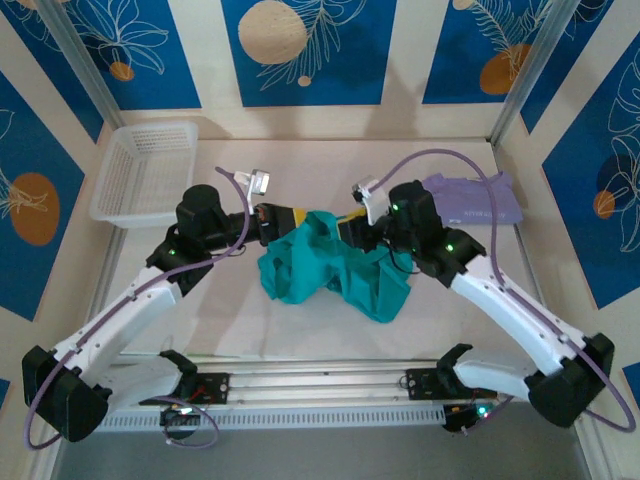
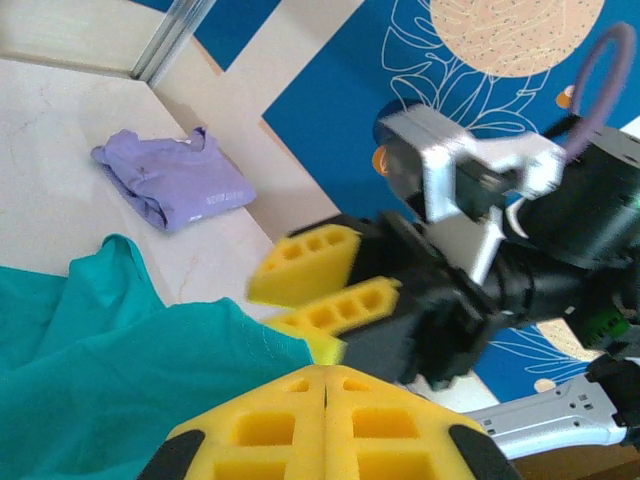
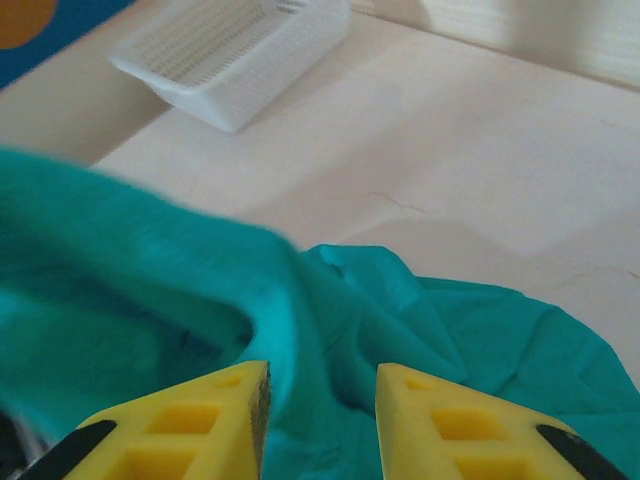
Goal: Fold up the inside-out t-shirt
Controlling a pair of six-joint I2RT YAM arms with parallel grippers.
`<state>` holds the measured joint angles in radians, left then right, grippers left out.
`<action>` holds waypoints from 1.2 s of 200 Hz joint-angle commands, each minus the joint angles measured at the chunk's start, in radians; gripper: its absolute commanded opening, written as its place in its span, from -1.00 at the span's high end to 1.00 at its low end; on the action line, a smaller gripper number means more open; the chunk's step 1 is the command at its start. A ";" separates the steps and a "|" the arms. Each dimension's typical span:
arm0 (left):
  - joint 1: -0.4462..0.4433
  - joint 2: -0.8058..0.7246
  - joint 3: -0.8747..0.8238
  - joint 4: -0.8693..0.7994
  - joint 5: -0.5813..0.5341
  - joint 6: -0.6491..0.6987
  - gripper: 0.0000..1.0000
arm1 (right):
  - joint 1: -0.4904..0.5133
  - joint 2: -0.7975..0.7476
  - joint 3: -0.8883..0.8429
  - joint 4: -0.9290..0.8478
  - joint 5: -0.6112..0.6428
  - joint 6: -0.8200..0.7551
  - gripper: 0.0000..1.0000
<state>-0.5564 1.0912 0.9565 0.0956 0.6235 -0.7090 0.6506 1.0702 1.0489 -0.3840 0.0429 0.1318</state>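
The inside-out t-shirt [image 1: 340,275] lies bunched, unfolded. I read: left tool [image 2: 322,370] clenched on its cloth, right tool [image 3: 322,370] released. All folds remain.

Open surface [image 1: 310,165] across the upper centre and lower left of the frame, hemmed by basket [image 1: 145,170] upper left, lavender shirt [image 1: 478,198] upper right, bunched t-shirt [image 1: 335,272] mid-frame.

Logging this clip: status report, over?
Left gripper shut on t-shirt. Right gripper open at the cloth. T-shirt bunched, unfolded. Lavender shirt apart, far right.
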 commanded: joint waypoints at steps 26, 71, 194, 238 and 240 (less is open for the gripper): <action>0.006 -0.002 0.031 -0.018 -0.009 0.028 1.00 | 0.064 -0.049 -0.069 0.078 -0.051 -0.010 0.21; 0.007 -0.005 0.027 -0.011 -0.008 0.022 1.00 | 0.102 0.051 -0.050 0.127 0.161 0.110 0.15; 0.053 -0.034 0.030 -0.150 -0.164 0.137 1.00 | -0.103 -0.008 -0.011 0.102 -0.322 0.193 1.00; 0.074 -0.021 0.038 -0.280 -0.335 0.259 1.00 | -0.258 0.023 -0.021 0.200 -0.774 0.381 1.00; 0.075 -0.022 0.038 -0.283 -0.339 0.262 1.00 | -0.262 0.024 -0.021 0.199 -0.780 0.384 1.00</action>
<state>-0.5022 1.0752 0.9634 -0.1017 0.3985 -0.5381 0.4267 1.0771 1.0145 -0.2367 -0.4065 0.3985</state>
